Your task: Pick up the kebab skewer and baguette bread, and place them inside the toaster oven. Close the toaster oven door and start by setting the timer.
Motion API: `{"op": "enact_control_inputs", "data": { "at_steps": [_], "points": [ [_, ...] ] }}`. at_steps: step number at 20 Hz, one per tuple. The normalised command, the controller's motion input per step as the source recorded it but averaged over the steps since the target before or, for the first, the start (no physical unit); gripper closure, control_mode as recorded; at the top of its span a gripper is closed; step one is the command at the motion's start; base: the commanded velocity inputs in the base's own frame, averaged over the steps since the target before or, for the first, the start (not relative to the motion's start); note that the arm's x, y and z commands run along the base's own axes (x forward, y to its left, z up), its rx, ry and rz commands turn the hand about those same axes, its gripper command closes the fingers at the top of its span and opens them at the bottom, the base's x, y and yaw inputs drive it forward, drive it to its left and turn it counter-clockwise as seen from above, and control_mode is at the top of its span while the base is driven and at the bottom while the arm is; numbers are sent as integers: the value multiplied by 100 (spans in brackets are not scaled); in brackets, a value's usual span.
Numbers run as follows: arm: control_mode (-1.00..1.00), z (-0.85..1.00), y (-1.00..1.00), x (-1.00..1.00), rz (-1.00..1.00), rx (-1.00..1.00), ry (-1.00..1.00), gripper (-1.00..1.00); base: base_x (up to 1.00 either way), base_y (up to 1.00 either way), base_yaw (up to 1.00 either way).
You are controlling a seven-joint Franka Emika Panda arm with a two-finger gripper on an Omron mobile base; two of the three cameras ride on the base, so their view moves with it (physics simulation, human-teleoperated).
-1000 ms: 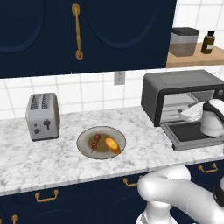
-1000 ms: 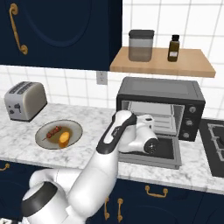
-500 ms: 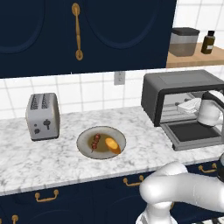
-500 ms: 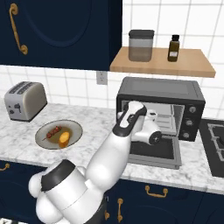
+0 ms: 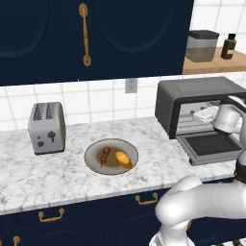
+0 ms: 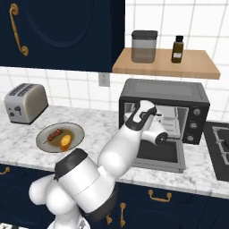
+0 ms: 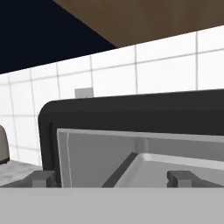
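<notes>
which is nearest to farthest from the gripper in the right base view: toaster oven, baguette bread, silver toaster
1. toaster oven: the gripper sits open at its mouth, over the lowered door.
2. baguette bread: on the plate to the left, beside the kebab skewer.
3. silver toaster: far left of the counter.

My arm rises from the base, bends at a white elbow and reaches forward and up over the front edge of the bench. The wrist is raised, level with the far right part of the bench. My hand [image 7: 112, 178] is empty — its two dark fingertips [image 7: 42, 177] stand wide apart, gripping nothing.
</notes>
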Motion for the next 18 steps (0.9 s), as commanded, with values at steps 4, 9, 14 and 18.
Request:
{"op": "enact_control_inputs", "data": {
  "at_steps": [4, 9, 14, 18],
  "points": [
    [-100, -22, -11, 18, 0, 0, 0, -100, 0, 0, 0],
    [-100, -20, -2, 16, 0, 0, 0, -100, 0, 0, 0],
    [-100, -1, -1, 20, 0, 0, 0, -100, 0, 0, 0],
    [-100, -6, -4, 36, 0, 0, 0, -100, 0, 0, 0]
  ]
}}
